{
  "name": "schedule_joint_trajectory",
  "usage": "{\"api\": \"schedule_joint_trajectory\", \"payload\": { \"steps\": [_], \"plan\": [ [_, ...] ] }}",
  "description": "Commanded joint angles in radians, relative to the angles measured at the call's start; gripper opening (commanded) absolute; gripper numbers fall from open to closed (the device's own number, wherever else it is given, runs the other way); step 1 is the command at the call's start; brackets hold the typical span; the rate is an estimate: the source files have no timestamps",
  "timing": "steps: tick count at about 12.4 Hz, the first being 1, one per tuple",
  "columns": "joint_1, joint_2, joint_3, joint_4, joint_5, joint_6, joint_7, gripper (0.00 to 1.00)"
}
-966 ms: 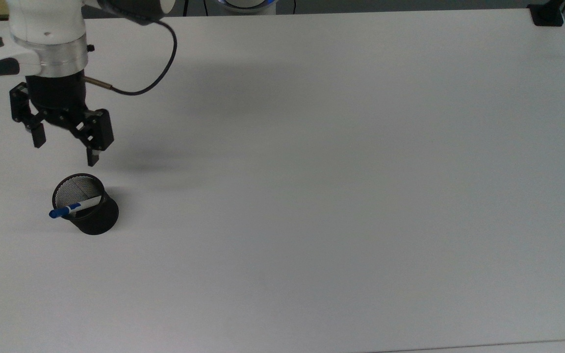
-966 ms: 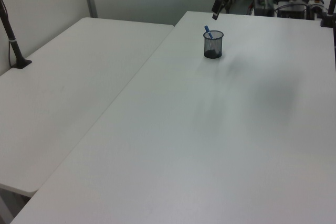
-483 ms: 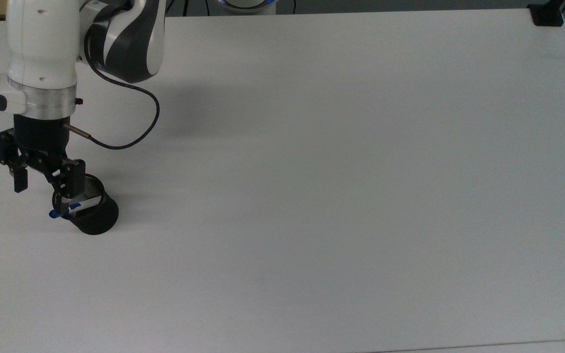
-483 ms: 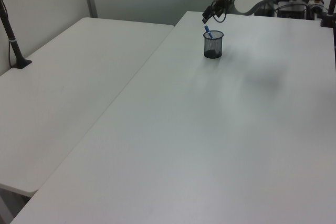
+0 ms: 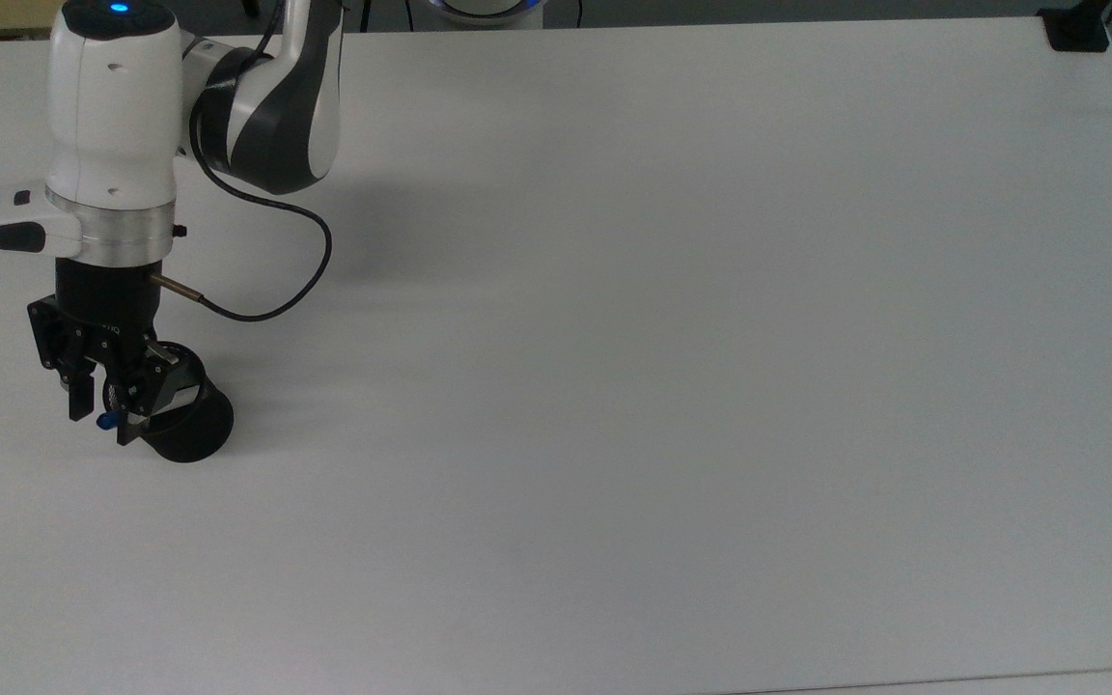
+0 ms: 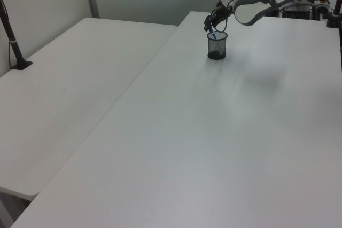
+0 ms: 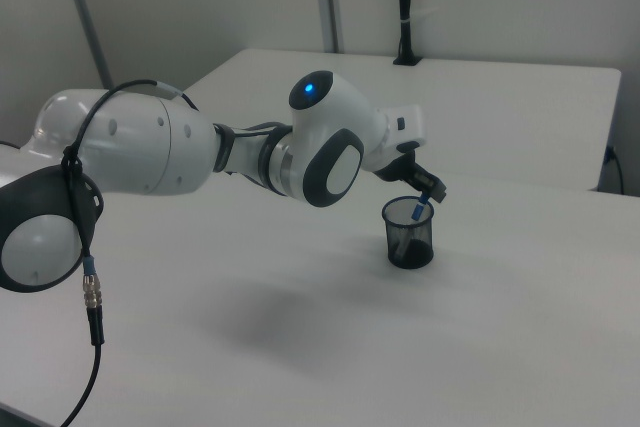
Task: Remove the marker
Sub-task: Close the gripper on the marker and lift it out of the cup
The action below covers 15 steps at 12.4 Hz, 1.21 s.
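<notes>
Gripper point(image 5: 100, 420) fingers stand either side of the blue cap of the marker point(image 5: 107, 421), a narrow gap between them; whether they already pinch the cap cannot be told, though in the top view they look not quite closed. The marker leans in the black mesh cup point(image 5: 187, 434), its capped end poking over the rim toward the top view's left, and in the right view its blue end point(image 7: 421, 206) sits just under the fingertips. One finger hangs very near the cup's rim. Judging from this, the main risk is that a closing finger catches the rim and drags or tips the light cup on the white table point(image 5: 672, 338). A grip only on the rounded cap tip could also slip, letting the marker drop back, or the leaning barrel could lever the cup over during a straight lift.
</notes>
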Motion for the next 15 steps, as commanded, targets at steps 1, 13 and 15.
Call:
{"api": "schedule_joint_trajectory", "payload": {
  "steps": [1, 13, 15],
  "plan": [
    [0.011, 0.009, -0.009, 0.006, -0.009, 0.022, 0.021, 0.22],
    [0.033, -0.184, 0.008, 0.004, -0.005, -0.003, -0.082, 0.04],
    [0.066, -0.206, 0.011, 0.0, -0.003, -0.096, -0.087, 0.05]
  ]
}}
